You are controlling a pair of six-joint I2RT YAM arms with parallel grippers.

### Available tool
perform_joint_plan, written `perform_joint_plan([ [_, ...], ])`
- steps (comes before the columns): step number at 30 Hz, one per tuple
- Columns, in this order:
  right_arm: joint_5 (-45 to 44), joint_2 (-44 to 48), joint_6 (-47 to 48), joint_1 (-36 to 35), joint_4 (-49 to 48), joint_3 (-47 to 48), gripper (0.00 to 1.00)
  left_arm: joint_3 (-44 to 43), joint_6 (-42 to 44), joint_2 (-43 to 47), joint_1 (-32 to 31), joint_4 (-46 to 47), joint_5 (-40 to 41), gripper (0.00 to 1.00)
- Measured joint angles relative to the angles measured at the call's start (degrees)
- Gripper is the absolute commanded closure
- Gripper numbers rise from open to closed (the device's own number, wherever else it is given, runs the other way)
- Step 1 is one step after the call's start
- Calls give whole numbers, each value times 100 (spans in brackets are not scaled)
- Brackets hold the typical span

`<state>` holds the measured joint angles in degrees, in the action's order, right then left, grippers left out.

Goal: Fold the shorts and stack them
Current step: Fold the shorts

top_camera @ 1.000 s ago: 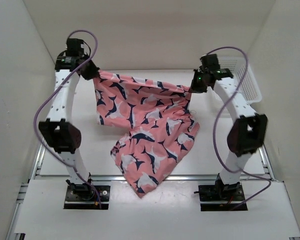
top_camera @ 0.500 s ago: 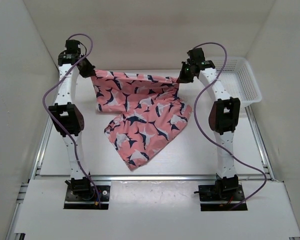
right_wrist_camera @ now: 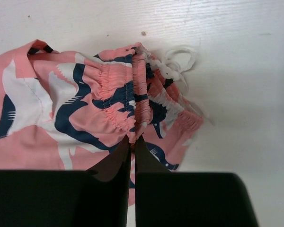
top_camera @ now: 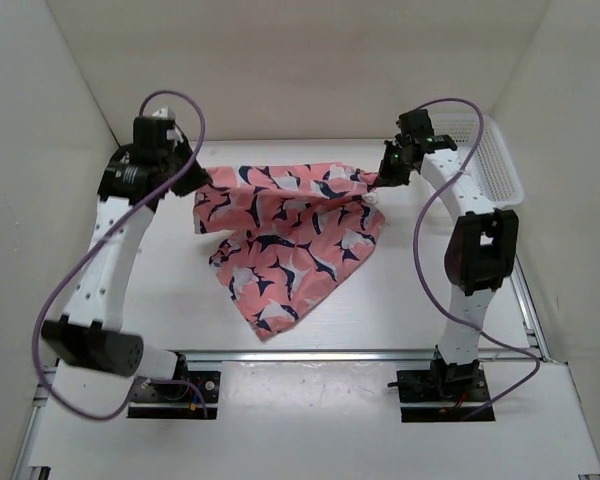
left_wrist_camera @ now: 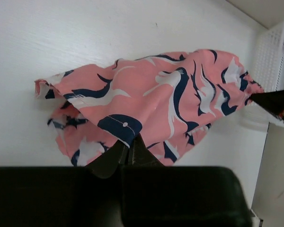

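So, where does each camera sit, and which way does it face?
Top external: above and behind the robot, facing down; left gripper and right gripper pinch the shorts.
Left wrist: on the left arm, facing across the shorts toward the basket; own fingers.
Right wrist: on the right arm, facing the waistband; own fingers.
Shared: all show the shorts.

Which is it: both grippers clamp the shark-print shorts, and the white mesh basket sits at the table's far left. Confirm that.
Wrong on the basket: the top external view shows the white mesh basket at the far right, not left. Both the left gripper and right gripper do clamp the shark-print shorts.
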<state>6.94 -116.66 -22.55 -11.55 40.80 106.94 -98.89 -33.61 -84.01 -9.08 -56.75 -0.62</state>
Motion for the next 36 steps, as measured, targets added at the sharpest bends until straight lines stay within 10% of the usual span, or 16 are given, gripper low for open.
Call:
perform_joint_plan([
  [15, -413, 2057, -103, 361, -203, -2988, 100, 3659, -1635, 1655, -2181, 118, 660, 90],
  [36, -1058, 2909, -494, 918, -83, -4247, 100, 4883, -3423, 2903, -3945, -192, 599, 90],
])
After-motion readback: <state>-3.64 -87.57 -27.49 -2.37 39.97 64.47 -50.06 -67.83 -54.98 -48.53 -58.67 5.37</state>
